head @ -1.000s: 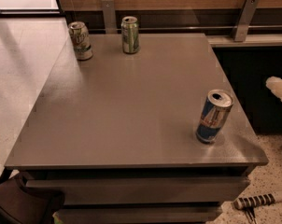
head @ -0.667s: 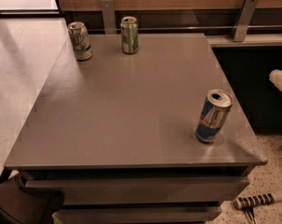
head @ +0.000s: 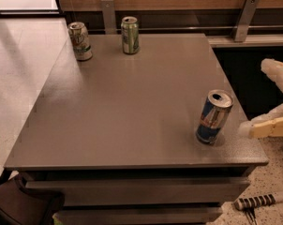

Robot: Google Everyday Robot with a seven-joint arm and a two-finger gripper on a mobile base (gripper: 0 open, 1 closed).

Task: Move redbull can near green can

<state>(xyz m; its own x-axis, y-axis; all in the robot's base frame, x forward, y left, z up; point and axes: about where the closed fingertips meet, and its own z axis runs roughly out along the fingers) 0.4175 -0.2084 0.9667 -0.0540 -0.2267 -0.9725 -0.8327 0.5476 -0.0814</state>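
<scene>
The redbull can (head: 214,117) is standing upright near the front right corner of the grey table (head: 132,116), its top showing a dark opening; it is probably light, thin-walled and slick, liable to dent under a hard squeeze and to tip if nudged high, so a firm mid-body hold across the blue and silver panels is looking like the safest one. The gripper (head: 255,97) is reaching in from the right edge with its two pale fingers spread wide and holding nothing; the lower fingertip is sitting just beside the can, whether touching it is not clear, while the upper finger is hanging well apart above it. The green can (head: 130,35) is waiting at the far edge of the table, well apart from the redbull can, with a whitish can (head: 80,41) near it on the left. Against a second ago, the gripper is showing far more of itself and has closed in on the can; all three cans are sitting where they were.
</scene>
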